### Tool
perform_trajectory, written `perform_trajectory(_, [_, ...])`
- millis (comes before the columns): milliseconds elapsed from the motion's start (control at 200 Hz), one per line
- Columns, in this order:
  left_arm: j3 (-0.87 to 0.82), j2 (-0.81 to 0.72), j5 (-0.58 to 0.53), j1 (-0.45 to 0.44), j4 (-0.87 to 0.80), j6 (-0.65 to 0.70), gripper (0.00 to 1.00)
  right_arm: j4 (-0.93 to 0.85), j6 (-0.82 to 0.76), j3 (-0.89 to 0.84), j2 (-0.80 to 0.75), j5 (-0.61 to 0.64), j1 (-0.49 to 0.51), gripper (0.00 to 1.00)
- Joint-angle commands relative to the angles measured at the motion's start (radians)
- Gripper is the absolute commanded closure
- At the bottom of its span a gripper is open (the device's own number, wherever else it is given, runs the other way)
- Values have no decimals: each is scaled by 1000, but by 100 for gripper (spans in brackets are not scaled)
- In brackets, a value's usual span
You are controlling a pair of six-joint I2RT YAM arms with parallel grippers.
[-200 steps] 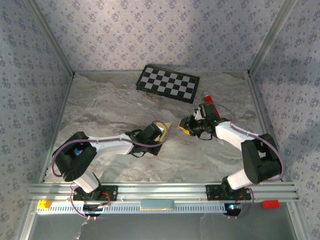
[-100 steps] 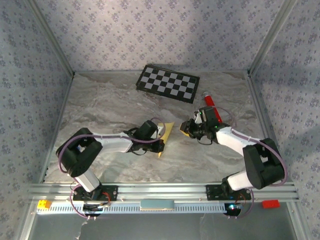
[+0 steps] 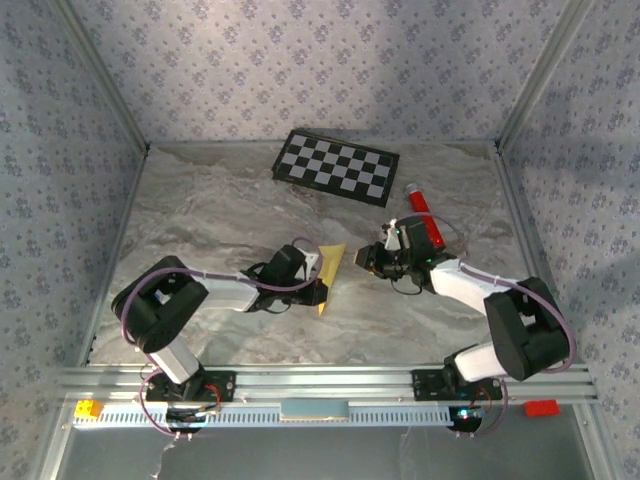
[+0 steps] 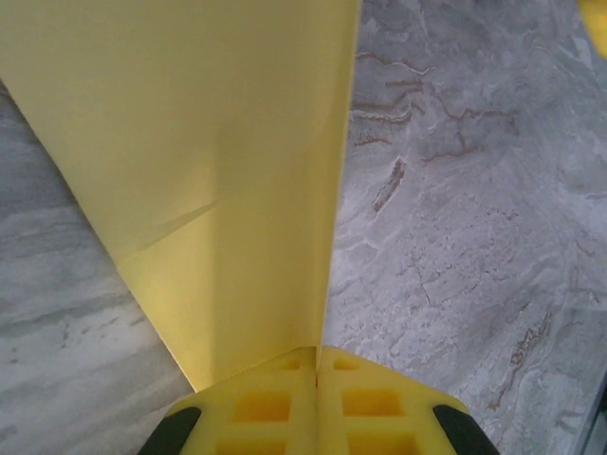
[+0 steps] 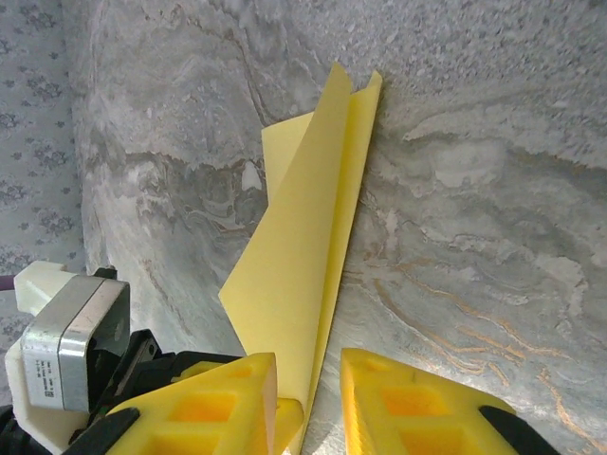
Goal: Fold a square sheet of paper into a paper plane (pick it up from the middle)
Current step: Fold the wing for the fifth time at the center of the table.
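**Left jaws clamped on the folded yellow sheet; right jaws parted beside it**

At the bottom centre of the left wrist view, the left gripper [image 4: 316, 365] has its yellow, grid-moulded fingers pressed flat together. They pinch the lower tip of the square sheet of paper [image 4: 228, 142]. The sheet is thin, matte and pale yellow, and it is folded over on itself. It fans upward from the fingers into a broad wedge, with one sharp straight edge on the right and a faint diagonal crease at mid-left.

In the right wrist view, the right gripper [image 5: 308, 365] sits at the bottom edge. Its two blocky yellow fingers stand apart with a clear gap between them. The sheet rises beyond them as a narrow, pointed double layer.

The marble-patterned grey table [image 4: 455, 190] lies under both grippers. In the top view the sheet is at the centre, a slim yellow sliver at the left gripper's tip. The black-and-white checkerboard panel [image 3: 337, 166] lies toward the upper middle. The red tube [image 3: 421, 206] is right of centre.

A second ago a shorter piece of the yellow sheet showed between the two grippers. Now the sheet appears as a longer strip, and more of the red tube is uncovered.
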Motion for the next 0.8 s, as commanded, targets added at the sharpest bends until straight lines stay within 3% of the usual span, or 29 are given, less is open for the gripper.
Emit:
perform_trajectory(0, [3, 34, 95, 22, 100, -16, 100, 27, -12, 18, 20, -44, 11, 74])
perform_trajectory(290, [-26, 121, 221, 62, 262, -100, 100, 44, -22, 41, 70, -61, 38, 74])
perform_trajectory(795, [-84, 122, 214, 78, 389, -180, 100, 27, -32, 47, 84, -54, 37, 74])
